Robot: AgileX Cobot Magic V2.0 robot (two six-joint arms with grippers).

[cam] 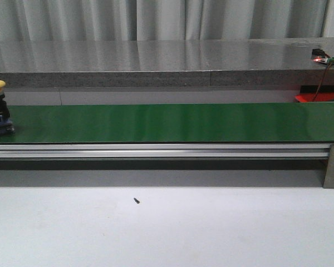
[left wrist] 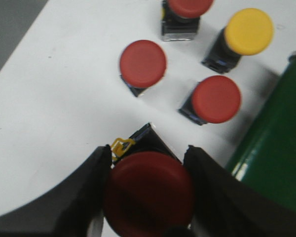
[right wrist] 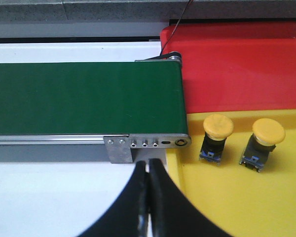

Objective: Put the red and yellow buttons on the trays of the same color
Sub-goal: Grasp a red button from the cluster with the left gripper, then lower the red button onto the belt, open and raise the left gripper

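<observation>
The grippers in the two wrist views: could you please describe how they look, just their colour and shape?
Both are black. The left gripper has two broad, thick fingers with smoothly curved inner edges, widening toward the wrist. The right gripper has two fingers that taper to narrow, rounded tips and flare outward toward the base. Their surfaces look smooth and matte. No cables, markings or labels are visible on either one.

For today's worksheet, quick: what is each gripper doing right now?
Left gripper: shut on a red button.
Right gripper: shut, holding nothing.
</observation>
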